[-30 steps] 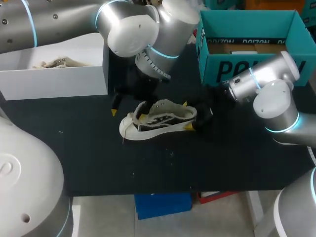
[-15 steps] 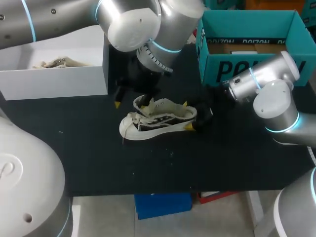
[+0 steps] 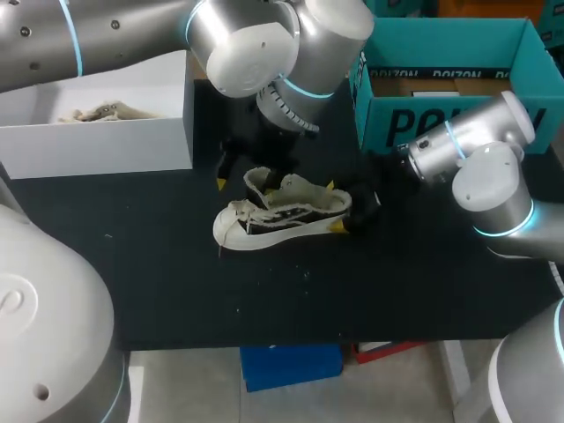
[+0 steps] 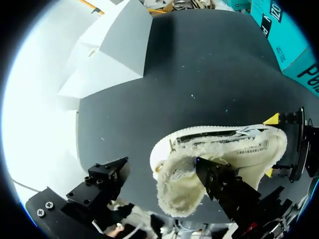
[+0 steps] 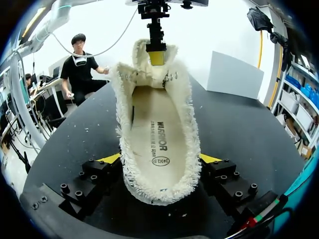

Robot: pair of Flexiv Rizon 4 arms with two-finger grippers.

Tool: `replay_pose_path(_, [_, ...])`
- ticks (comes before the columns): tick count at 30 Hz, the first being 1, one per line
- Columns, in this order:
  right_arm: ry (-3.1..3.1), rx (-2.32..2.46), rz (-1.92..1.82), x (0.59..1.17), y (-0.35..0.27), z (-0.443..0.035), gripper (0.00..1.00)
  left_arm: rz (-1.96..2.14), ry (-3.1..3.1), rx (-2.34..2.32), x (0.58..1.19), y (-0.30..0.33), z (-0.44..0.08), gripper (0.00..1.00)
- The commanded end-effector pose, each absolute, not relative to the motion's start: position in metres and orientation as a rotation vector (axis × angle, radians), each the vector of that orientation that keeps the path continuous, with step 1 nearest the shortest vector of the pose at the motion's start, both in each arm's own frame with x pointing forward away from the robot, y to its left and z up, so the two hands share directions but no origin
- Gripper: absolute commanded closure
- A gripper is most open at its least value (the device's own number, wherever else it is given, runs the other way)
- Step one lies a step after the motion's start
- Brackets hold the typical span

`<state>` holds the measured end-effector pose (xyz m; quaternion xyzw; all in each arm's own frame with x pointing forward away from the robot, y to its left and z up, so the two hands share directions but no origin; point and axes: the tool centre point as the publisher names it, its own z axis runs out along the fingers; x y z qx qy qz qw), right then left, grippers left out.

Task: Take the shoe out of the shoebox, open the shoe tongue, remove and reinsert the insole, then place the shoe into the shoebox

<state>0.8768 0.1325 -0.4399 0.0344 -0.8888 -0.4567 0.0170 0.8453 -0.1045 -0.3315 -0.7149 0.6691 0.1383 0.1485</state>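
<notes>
A black matte table (image 3: 397,282) is seen w/ a teal cardboard shoebox (image 3: 449,119), open-topped, at its far right, and a white box (image 3: 97,145), rigid & plain-walled, at its far left; both are well apart from the work. Between them, mid-table, the low shoe (image 3: 282,216) w/ cream fleecy lining, dark patterned upper & white rubber sole is laid outside the shoebox, its long axis across the table: toe toward the robot's left, heel toward the right. The heel is clamped from both sides by the right gripper (image 3: 335,207), yellow tips pressed on the soft collar, so the shoe is steadied along its length. The left gripper (image 3: 240,181) is held spread over the toe-side half; one finger is set against the inner face of the tongue (image 3: 256,182), the other is well clear outside the shoe, touching nothing. The tongue, floppy & pile-lined, is stood up at the toe end of the opening. The flat pale insole (image 5: 158,134), smooth w/ print on it, is seen seated inside, running heel-to-toe. Judged: tongue-opening is the step in hand, insole removal not yet done; the left arm is the nearer one to the opening, and the insole would prob. need to be peeled up & drawn out lengthwise while the heel is kept pinned
</notes>
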Motion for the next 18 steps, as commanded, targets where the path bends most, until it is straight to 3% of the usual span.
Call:
replay_pose_path(1, [-2.762,0.105,-1.418,0.879,0.131,-0.443,1.0,0.344,2.006,-2.024,0.841,-0.097,-0.33,0.0])
replay_pose_path(3, [-2.762,0.105,-1.418,0.879,0.131,-0.443,1.0,0.345,2.011,-2.015,0.841,-0.098,-0.33,0.02])
replay_pose_path(4, [-2.762,0.105,-1.418,0.879,0.131,-0.443,1.0,0.341,2.028,-2.013,0.842,-0.098,-0.331,0.23])
replay_pose_path(5, [-2.762,0.105,-1.418,0.879,0.131,-0.443,1.0,0.339,2.031,-2.015,0.843,-0.098,-0.331,0.51])
replay_pose_path(7, [-2.762,0.105,-1.418,0.879,0.131,-0.443,1.0,0.338,2.034,-2.016,0.845,-0.099,-0.332,0.73])
replay_pose_path(8, [-2.762,0.105,-1.418,0.879,0.131,-0.443,1.0,0.337,2.037,-2.016,0.845,-0.1,-0.332,0.9])
replay_pose_path(9, [-2.762,0.105,-1.418,0.879,0.131,-0.443,1.0,0.339,2.041,-2.012,0.846,-0.1,-0.333,0.98])
replay_pose_path(18, [-2.762,0.105,-1.418,0.879,0.131,-0.443,1.0,0.344,2.05,-2.015,0.853,-0.106,-0.338,1.0])
